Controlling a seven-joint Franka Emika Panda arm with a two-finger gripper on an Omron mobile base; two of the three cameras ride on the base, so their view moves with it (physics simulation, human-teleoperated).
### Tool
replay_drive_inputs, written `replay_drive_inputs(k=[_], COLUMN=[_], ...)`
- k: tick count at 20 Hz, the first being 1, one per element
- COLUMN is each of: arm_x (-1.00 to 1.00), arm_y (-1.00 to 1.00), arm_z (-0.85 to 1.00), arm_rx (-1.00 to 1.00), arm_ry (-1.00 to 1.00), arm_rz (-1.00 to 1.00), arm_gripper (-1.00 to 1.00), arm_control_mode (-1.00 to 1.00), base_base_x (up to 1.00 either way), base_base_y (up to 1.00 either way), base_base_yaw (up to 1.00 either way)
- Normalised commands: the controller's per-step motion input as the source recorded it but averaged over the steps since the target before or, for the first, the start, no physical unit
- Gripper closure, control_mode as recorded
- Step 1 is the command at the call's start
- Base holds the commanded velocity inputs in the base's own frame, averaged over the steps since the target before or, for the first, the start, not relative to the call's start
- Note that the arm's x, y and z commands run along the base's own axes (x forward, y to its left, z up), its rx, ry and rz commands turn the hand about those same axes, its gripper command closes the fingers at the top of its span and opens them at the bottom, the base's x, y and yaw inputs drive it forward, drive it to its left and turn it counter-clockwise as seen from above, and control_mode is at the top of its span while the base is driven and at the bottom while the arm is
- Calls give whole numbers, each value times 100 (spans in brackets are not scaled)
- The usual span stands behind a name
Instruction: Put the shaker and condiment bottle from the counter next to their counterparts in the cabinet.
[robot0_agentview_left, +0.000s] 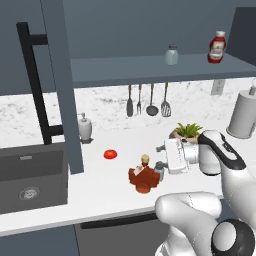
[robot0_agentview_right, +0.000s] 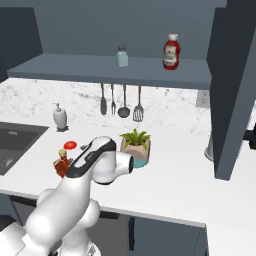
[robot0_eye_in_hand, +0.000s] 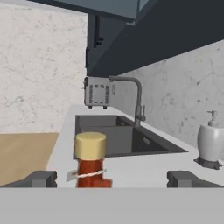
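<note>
squat red-brown condiment bottle (robot0_agentview_left: 142, 179) with a bulging body, narrow neck and tan cork-like cap stands upright on the long white worktop (robot0_agentview_left: 100, 195), long axis vertical, cap pointing up. in the hand view it sits between the two dark fingertips (robot0_eye_in_hand: 41, 178), nearer the left one, untouched. the end effector (robot0_eye_in_hand: 111, 179) is spread wide and grips nothing. a small pale blue-tinted glass shaker (robot0_agentview_left: 159, 169) with a grey cap stands just beside the bottle. a flat red disc (robot0_agentview_left: 110, 154) lies further along the worktop, a white soap pump bottle (robot0_agentview_left: 85, 128) near the dark sink basin (robot0_agentview_left: 30, 180). above, the dark grey-blue cabinet shelf (robot0_agentview_left: 125, 70) carries a second pale shaker (robot0_agentview_left: 171, 55) and a red ketchup bottle (robot0_agentview_left: 217, 47), well apart.
</note>
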Motion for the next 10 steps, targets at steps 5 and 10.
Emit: replay_drive_inputs(k=[5,10], arm_x=[0,-24], arm_y=[3,28], arm_z=[-2,-1], arm_rx=[0,0], arm_ry=[0,0], arm_rz=[0,-1], arm_gripper=[-100,-100], arm_control_mode=[-100,-100], base_base_x=[0,0], base_base_y=[0,0], base_base_yaw=[0,0])
